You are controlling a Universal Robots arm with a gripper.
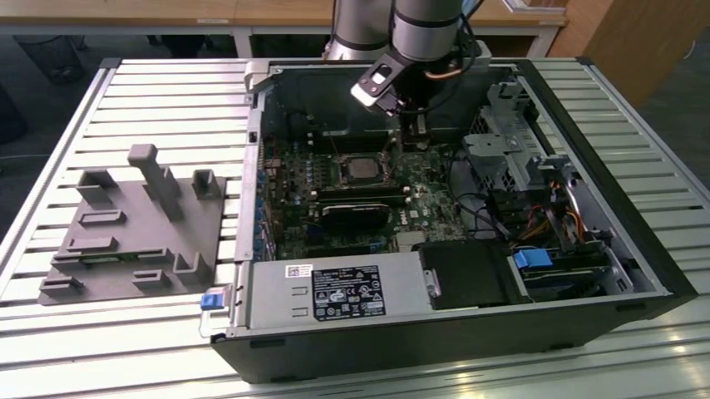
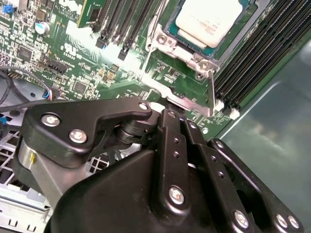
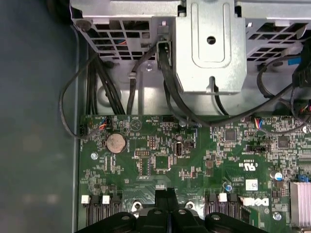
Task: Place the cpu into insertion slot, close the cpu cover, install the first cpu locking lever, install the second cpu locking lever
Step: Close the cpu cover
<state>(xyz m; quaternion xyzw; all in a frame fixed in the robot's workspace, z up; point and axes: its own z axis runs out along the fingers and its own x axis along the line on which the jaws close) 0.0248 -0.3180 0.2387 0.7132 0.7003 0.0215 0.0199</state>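
Open PC case (image 1: 648, 264) lies on slatted counter (image 1: 166, 91). Arm comes in from the far side and reaches down into the case. Tool (image 1: 413, 140) is low over the green motherboard (image 1: 291, 218), just beside the insertion slot (image 1: 337, 158), on the exterior view's right of it.

The cpu (image 1: 361, 169) sits in the slot. In the second wrist view the cpu (image 2: 209, 17) lies flat and its silvery-beige top and green edge are bare inside the slot frame (image 2: 181, 44). A bright metal plate (image 2: 187, 101) runs along the slot's near edge with a thin rod (image 2: 212, 90) beside it. Cannot tell if that plate is the cpu cover.

Tool (image 2: 166, 108) tip is at that plate, touching or nearly so. In the first wrist view the tool (image 3: 167, 193) fingers are drawn narrow, almost together, and I can't see anything between them.

Long black memory slots (image 2: 248, 63) flank the slot. A coin battery (image 3: 116, 141) and metal drive cage (image 3: 209, 48) sit further along the board. A grey fixture (image 1: 139, 229) sits on the counter, on the exterior view's left of the case. The power supply (image 1: 332, 293) is at the case's near side.
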